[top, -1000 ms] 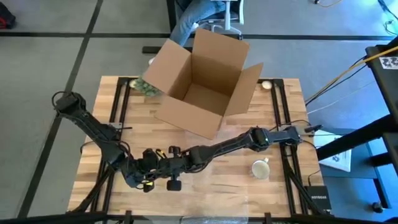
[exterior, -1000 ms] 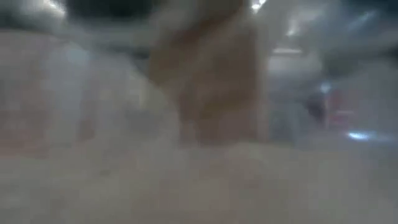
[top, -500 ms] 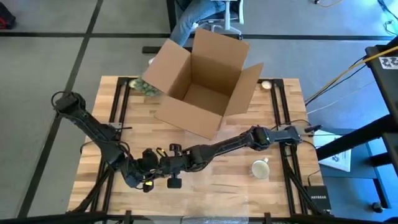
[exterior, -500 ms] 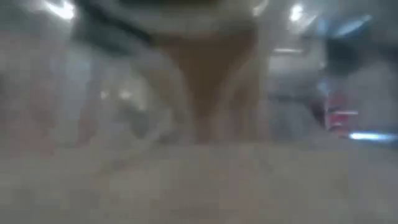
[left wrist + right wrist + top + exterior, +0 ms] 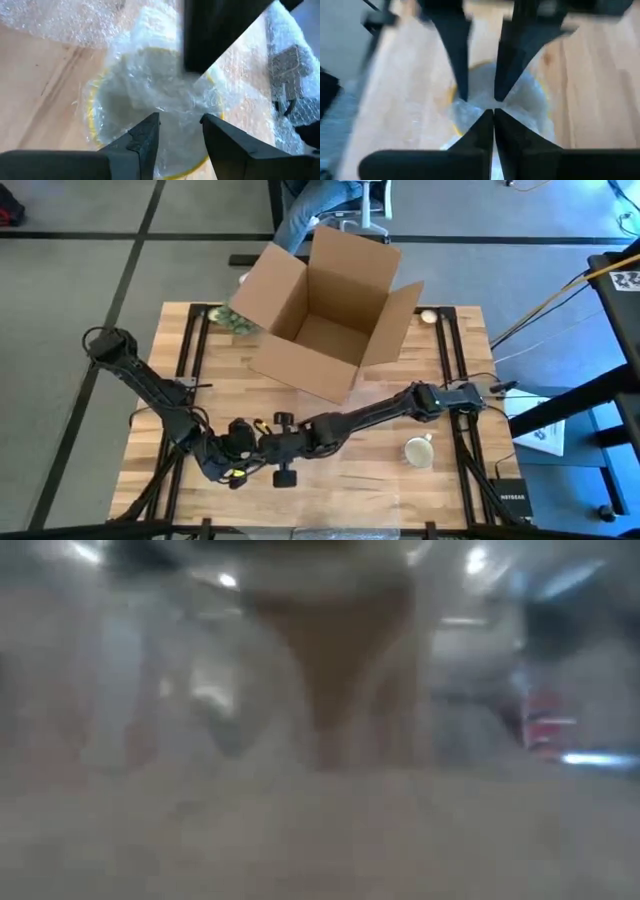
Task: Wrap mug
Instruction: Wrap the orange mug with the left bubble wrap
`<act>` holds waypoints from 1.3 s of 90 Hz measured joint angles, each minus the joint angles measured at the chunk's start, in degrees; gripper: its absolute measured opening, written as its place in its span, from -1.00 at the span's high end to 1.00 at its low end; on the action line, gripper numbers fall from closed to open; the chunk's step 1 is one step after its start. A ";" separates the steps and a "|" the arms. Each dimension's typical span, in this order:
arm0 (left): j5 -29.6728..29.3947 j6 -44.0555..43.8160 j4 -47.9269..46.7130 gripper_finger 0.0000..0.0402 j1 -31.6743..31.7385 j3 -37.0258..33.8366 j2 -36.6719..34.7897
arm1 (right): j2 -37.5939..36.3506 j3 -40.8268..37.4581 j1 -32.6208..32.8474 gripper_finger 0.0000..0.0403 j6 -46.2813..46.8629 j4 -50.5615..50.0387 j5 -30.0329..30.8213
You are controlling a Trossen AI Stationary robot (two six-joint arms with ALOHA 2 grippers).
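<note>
A mug with a yellow rim (image 5: 95, 107) lies swathed in clear bubble wrap (image 5: 150, 85) near the table's front left; wrap is bunched into its mouth (image 5: 470, 107). My left gripper (image 5: 178, 132) is open, its fingertips at the wrapped mouth; I cannot tell whether they touch it. My right gripper (image 5: 493, 120) is shut and meets the same mouth from the opposite side. From above, both grippers (image 5: 258, 448) stand tip to tip over the mug and hide it. My right gripper has its shut fingertips (image 5: 192, 65) against the bubble wrap bunched in the mug's mouth (image 5: 165, 92). It comes slanting down from the table's right side. Whether a layer of wrap lies between the fingers does not show.
An open cardboard box (image 5: 325, 310) stands at the table's far middle. A second, cream mug (image 5: 418, 450) stands near the right edge. More bubble wrap (image 5: 70, 20) is spread on the wood beside the mug and blurs the low view (image 5: 320, 830).
The bubble wrap in front of the low camera has shifted. My right arm has edged slightly toward the table's right side, both grippers staying together over the mug.
</note>
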 joint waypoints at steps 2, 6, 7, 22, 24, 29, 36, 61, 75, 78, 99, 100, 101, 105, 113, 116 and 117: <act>0.22 0.30 -0.30 0.33 -0.09 0.35 -0.09 | -0.11 0.01 0.01 1.00 0.20 -0.59 0.01; 0.30 0.90 -1.48 0.33 -0.37 1.22 -0.29 | -0.10 0.00 0.00 1.00 0.67 -1.50 0.04; 0.39 1.12 -1.72 0.33 -0.43 1.46 -0.41 | -0.03 -0.02 -0.02 1.00 0.75 -1.58 0.10; 1.58 1.63 -7.27 0.33 -0.82 4.85 -1.94 | 0.26 -0.13 -0.20 1.00 1.07 -2.47 0.37; 2.05 1.63 -8.35 0.33 -0.82 5.28 -2.17 | 0.15 -0.11 -0.19 1.00 1.10 -2.49 0.41; 3.17 1.67 -10.62 0.33 -0.78 6.28 -2.89 | 0.09 -0.09 -0.15 1.00 1.11 -2.76 0.39; 5.40 1.65 -13.93 0.33 -1.01 7.76 -4.19 | 0.11 -0.09 0.18 1.00 1.34 -4.29 0.30; 10.28 -4.85 -16.13 0.33 -8.92 7.80 -5.23 | 0.09 -0.04 5.32 1.00 6.07 -18.82 0.49; 15.08 -10.15 -13.94 0.33 -11.02 7.09 -2.39 | 0.09 -1.63 9.24 1.00 12.81 -20.51 5.68; 15.58 -10.52 -13.01 0.33 -11.85 7.09 -1.31 | 0.09 -2.07 9.93 1.00 14.33 -20.53 6.98; 19.65 -6.23 -1.18 0.33 -16.41 7.43 8.67 | 0.07 -5.63 13.02 1.00 23.65 -18.92 13.97; 19.74 -5.82 -1.10 0.33 -16.52 7.59 9.20 | 0.07 -5.75 13.13 1.00 23.97 -18.86 14.21; 19.88 -5.54 -0.95 0.33 -16.58 7.76 9.66 | 0.07 -5.85 13.23 1.00 24.29 -18.81 14.44; 20.52 -3.63 -0.56 0.33 -16.98 8.59 11.46 | 0.07 -6.14 13.72 1.00 25.66 -18.50 15.35; 21.93 -0.46 -0.08 0.33 -17.34 9.50 14.88 | 0.07 -6.87 14.47 1.00 27.53 -16.29 17.65; 22.92 0.50 -0.06 0.33 -17.36 9.73 16.19 | 0.07 -6.99 14.71 1.00 28.12 -15.71 18.37; 23.22 0.75 -0.04 0.33 -17.39 9.80 16.64 | 0.07 -7.00 14.83 1.00 28.23 -15.58 18.52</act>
